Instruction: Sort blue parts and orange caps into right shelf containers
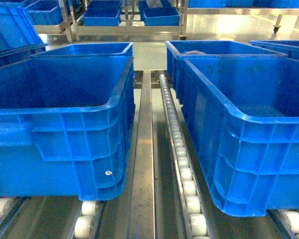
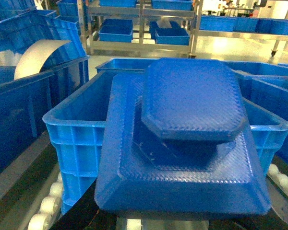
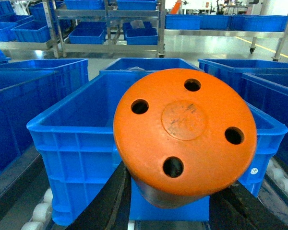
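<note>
A blue part (image 2: 182,143), blocky with a stubby knob facing the camera, fills the left wrist view, and my left gripper (image 2: 182,218) is shut on it, its dark fingers (image 2: 79,211) showing beneath. It hangs in front of an open blue container (image 2: 77,129). An orange cap (image 3: 185,132), round with small holes, sits in my right gripper (image 3: 175,203), which is shut on it in front of another blue container (image 3: 72,139). In the head view two of these containers, one left (image 1: 60,124) and one right (image 1: 249,134), stand on the shelf. Neither gripper shows there.
White rollers (image 1: 182,159) run along the steel rails between the two near bins. More blue bins (image 1: 212,50) stand behind them. Farther back a steel rack (image 1: 129,25) holds smaller blue bins. A stack of bins (image 2: 33,62) stands at the left.
</note>
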Controlling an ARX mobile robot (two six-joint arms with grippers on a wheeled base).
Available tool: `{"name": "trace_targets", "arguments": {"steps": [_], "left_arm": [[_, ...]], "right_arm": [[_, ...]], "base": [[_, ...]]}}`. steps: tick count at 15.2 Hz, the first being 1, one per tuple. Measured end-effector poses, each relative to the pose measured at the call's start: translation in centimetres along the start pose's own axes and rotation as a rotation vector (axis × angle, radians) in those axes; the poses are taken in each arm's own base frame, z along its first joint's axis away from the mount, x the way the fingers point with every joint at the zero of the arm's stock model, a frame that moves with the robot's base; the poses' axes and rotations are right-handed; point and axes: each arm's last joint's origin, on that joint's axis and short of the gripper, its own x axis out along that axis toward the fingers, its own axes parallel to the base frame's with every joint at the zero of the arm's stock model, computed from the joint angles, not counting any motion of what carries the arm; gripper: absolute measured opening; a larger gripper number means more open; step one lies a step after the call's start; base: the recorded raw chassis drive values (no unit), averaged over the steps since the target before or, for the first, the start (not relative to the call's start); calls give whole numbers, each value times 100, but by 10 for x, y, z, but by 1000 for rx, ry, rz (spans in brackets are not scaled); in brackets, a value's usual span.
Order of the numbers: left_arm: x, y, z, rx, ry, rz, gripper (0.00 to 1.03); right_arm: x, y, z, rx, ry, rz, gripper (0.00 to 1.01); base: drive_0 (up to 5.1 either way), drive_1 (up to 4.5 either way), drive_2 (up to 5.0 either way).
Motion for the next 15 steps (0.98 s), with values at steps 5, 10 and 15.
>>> {"name": "trace_targets", "arguments": {"steps": [5,10,15], "left_arm": [[0,0,0,0,0,0,41],[0,0,0,0,0,0,41],[7,-2,21,-15,-167,-8,41]], "right_arm": [[0,0,0,0,0,0,39],[0,0,0,0,-2,-2,39],[9,6,13,-68,-57,-71,39]], "base": [[0,0,0],[0,0,0],[0,0,0]]}}
